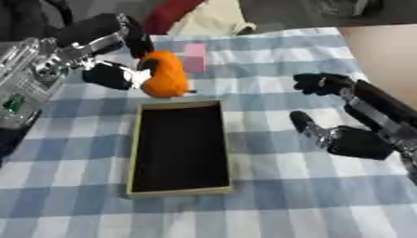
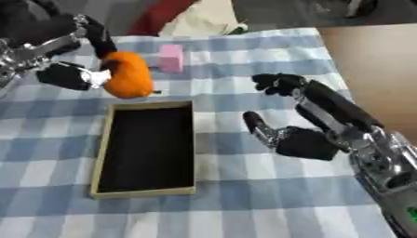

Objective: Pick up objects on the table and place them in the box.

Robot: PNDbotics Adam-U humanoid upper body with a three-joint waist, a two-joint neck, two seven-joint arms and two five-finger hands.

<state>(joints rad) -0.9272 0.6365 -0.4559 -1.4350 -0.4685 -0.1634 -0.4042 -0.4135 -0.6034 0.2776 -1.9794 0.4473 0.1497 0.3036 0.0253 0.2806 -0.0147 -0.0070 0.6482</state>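
My left hand [image 1: 114, 69] is shut on an orange rounded object [image 1: 166, 74], which it holds just beyond the far end of the box [image 1: 134, 153]. The box is a long shallow tray with tan walls and a black inside, and nothing shows in it. A pink block [image 1: 194, 57] lies on the checked cloth behind the orange object. To the right of the box my right hand [image 2: 301, 135] hovers open, fingers spread with nothing in them.
The table [image 1: 269, 200] carries a blue and white checked cloth. Its right edge runs past my right arm, with bare table top [image 2: 374, 69] beyond. Red and cream fabric [image 1: 204, 16] lies past the far edge.
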